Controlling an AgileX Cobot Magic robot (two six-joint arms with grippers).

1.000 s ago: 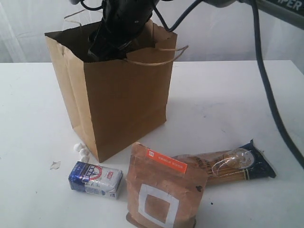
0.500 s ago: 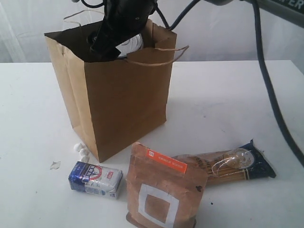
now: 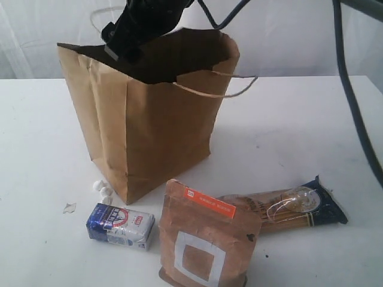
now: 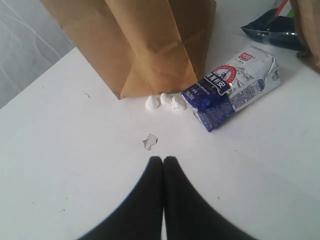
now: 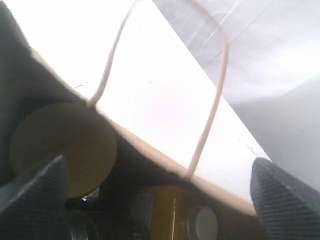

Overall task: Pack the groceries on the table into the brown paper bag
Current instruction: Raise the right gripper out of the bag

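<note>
Right fingers [image 5: 35, 187] spread wide, empty | at brown paper bag [image 3: 155, 131] mouth | left fingers [image 4: 152, 192] pressed together

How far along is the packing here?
Done: the gold-lidded jar and white-capped jar lie inside the paper bag. In hand: nothing; right tool open over the bag, left tool shut, empty. Remaining on the table: blue-white packet, brown pouch, spaghetti pack.
</note>
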